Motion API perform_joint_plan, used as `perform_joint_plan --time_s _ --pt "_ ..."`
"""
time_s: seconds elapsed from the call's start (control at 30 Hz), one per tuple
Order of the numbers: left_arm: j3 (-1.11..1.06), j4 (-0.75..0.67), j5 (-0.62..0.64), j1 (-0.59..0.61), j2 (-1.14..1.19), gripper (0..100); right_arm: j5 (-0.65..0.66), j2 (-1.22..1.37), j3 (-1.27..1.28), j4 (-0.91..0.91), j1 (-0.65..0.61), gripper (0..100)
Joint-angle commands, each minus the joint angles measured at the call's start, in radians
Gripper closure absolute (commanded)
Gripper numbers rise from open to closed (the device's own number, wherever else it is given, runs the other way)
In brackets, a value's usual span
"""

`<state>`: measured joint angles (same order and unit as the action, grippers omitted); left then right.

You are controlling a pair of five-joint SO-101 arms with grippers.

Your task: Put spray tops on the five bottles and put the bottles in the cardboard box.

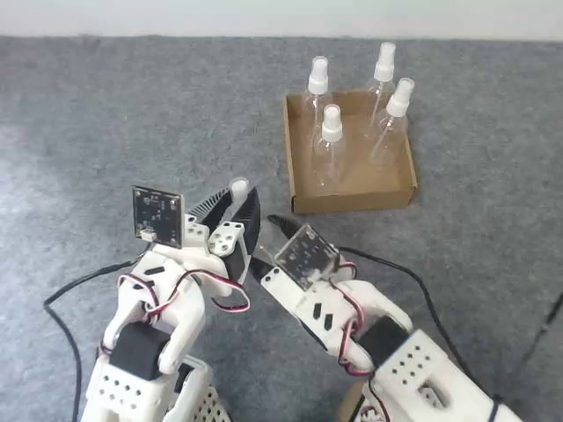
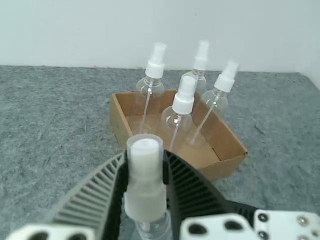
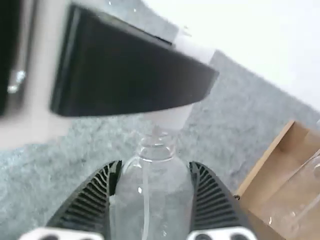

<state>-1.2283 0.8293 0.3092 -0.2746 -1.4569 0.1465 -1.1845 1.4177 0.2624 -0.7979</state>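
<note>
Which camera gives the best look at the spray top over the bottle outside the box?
The left wrist view: the spray top shows close up, cap to collar, clamped in the left end effector. The high view catches just its white tip. In the right wrist view that end effector covers most of it, above the neck of the bottle.

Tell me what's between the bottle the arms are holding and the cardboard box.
Only bare grey carpet between the held bottle and the cardboard box, per the high view.

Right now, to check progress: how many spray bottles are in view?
5. Four bottles stand in the cardboard box, tops on. The fifth bottle is outside it, body in the right gripper, spray top in the left gripper.
</note>
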Motion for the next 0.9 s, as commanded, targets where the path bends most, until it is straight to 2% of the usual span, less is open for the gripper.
perform_joint_plan --time_s 0.0,0.17,0.87 --pt "0.004 0.003 -0.011 -0.018 0.014 99 -0.006 -0.147 0.0 0.028 0.019 99.2" --pt "-0.021 -0.009 -0.012 -0.055 0.014 99 -0.009 -0.202 -0.014 0.087 0.019 99.2" --pt "-0.033 -0.026 -0.04 -0.052 0.014 99 -0.011 -0.216 0.002 0.068 0.03 99.2"
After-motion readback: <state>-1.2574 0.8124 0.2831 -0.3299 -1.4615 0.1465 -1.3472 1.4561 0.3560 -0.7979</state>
